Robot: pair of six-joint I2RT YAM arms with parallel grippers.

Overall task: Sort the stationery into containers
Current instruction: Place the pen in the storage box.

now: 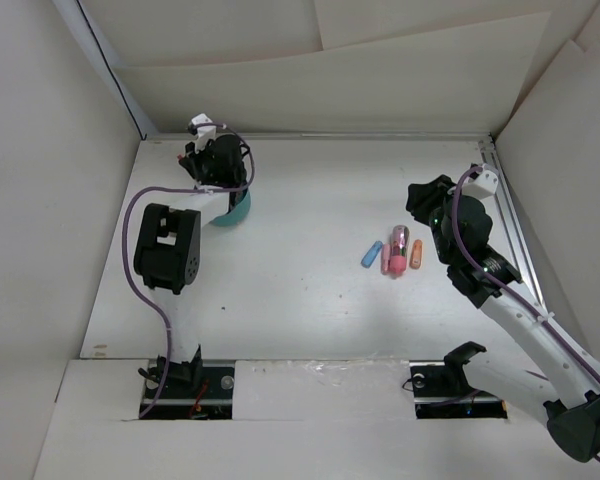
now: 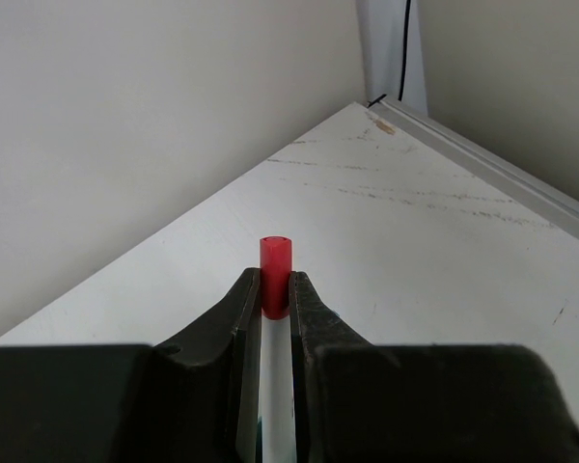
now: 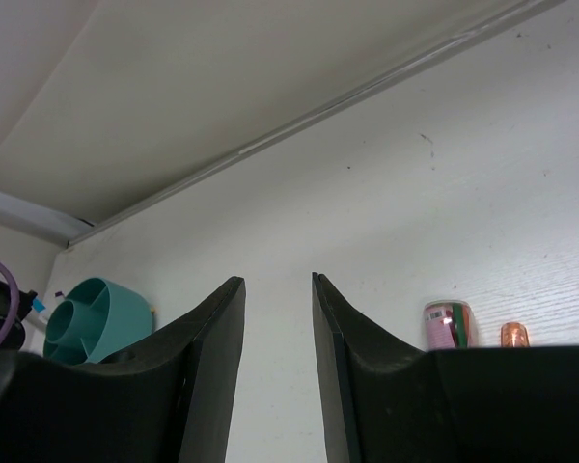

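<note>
So the left gripper [image 2: 275,289] is pinching a red-capped pen [image 2: 276,258] near its cap by the teal cup [image 1: 235,212] far left, probably light, stiff and slick, right gripper [image 3: 276,280] empty, fingers apart.

I have the left arm [image 1: 167,248] stretched to the far left, left gripper [image 2: 275,289] pinched on a red-capped pen [image 2: 276,258]; right gripper [image 3: 278,282] hovers, jaws parted.

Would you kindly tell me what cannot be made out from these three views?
- teal cup: top view, mostly hidden under the left arm.
- red-capped pen: left wrist view, shaft partly hidden inside the left gripper.
- pink marker and orange marker: right wrist view, lower parts cut off by the right gripper.
</note>
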